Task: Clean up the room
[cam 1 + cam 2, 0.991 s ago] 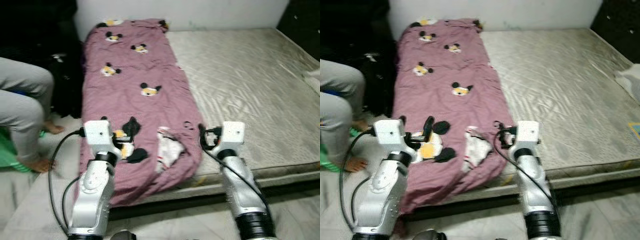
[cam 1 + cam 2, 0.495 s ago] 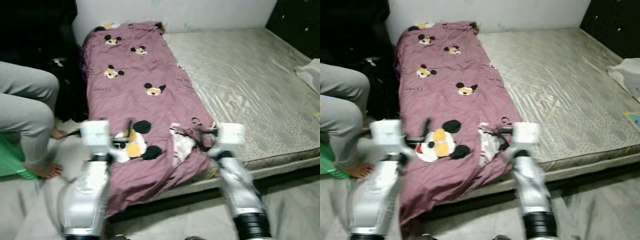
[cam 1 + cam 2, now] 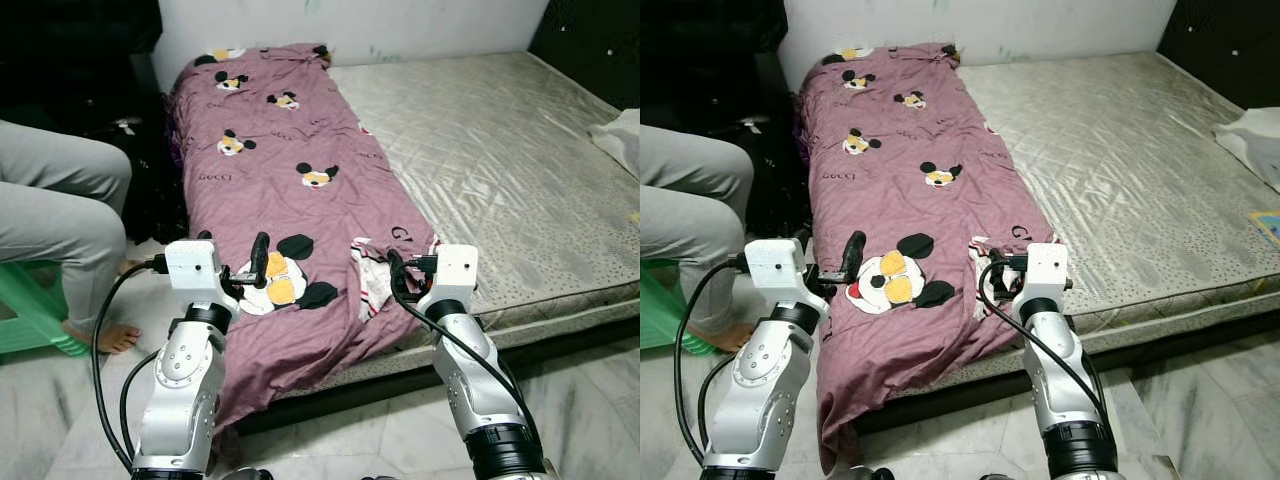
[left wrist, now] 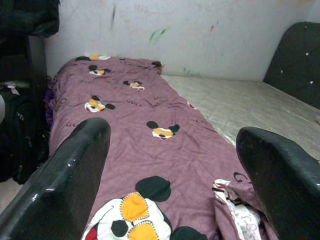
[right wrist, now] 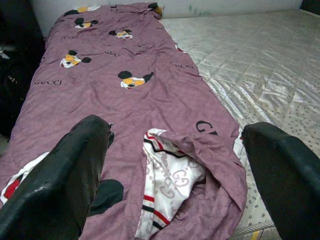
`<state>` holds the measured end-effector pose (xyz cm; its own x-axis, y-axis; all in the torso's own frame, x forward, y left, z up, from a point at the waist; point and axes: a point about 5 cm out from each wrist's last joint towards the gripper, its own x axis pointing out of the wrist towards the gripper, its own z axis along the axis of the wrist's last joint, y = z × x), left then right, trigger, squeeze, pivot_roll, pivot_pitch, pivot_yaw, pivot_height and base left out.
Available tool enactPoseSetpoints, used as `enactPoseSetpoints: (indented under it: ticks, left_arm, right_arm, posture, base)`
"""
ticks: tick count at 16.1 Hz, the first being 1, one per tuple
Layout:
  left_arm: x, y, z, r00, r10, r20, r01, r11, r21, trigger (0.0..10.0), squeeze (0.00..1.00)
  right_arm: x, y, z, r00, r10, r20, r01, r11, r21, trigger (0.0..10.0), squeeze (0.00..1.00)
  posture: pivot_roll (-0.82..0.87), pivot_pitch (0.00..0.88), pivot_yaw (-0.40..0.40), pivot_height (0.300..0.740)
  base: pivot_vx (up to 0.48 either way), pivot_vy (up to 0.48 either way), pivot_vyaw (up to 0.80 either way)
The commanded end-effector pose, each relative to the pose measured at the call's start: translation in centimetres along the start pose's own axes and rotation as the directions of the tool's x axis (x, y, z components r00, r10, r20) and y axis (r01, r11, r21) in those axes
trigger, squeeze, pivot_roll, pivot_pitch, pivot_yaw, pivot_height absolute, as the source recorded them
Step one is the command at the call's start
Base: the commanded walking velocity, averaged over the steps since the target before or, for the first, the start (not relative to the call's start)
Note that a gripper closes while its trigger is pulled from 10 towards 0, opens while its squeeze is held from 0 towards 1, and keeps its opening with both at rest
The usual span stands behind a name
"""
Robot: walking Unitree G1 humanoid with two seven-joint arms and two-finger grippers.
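Half the mattress (image 3: 520, 170) is bare on your right; the other half, on your left, lies under the blanket (image 3: 280, 200), a long maroon strip with cartoon mouse prints. Its long axis runs straight away from you, from the near edge of the bed to the wall, so you face one short end. That near end hangs over the mattress edge toward the floor on the left side. A person sits off to your left on a green stool (image 3: 30, 320), well apart from the blanket. At the blanket's near right corner a flap (image 5: 170, 175) is folded back, showing a white patterned lining. That turned corner lies just ahead of the right gripper (image 3: 392, 272) and a little toward your midline, so the right arm is the nearer one for it. The left gripper (image 3: 258, 262) hovers over the big mouse print (image 3: 890, 282) near the same end. Both grippers stand with fingers spread wide and nothing between them, as both wrist views show. Neither touches the cloth so far as you can tell. My judgement: the coming move turns on that short end. With one gripper near each side of it, you are placed to take the end and work along the length toward the wall.
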<state>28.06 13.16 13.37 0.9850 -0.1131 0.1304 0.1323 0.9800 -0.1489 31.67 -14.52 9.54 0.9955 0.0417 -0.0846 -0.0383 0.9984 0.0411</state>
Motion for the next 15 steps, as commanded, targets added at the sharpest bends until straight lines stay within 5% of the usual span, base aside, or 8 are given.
enactPoseSetpoints:
  ticks: [1,6,15]
  left_arm:
    - [-0.07,-0.11,0.07,1.0,-0.009,0.004,0.009,1.0,0.002,10.0,0.0]
    - [-0.08,-0.14,0.03,1.0,-0.013,0.003,0.013,1.0,0.002,10.0,0.0]
    - [-0.08,-0.17,-0.03,1.0,-0.02,0.0,0.02,1.0,0.003,10.0,0.0]
  right_arm:
    - [0.05,-0.14,0.06,1.0,-0.004,0.0,0.004,1.0,-0.001,10.0,0.0]
    - [0.07,-0.14,0.08,1.0,-0.006,0.0,0.006,1.0,0.002,10.0,0.0]
    - [0.08,-0.2,0.22,1.0,-0.016,0.011,0.016,1.0,0.006,10.0,0.0]
  posture:
    - [-0.02,0.101,0.007,0.74]
    - [-0.02,0.104,0.006,0.74]
    - [-0.02,0.106,0.01,0.74]
  base:
    - [0.0,0.0,0.0]
    - [0.0,0.0,0.0]
    - [0.28,0.0,0.0]
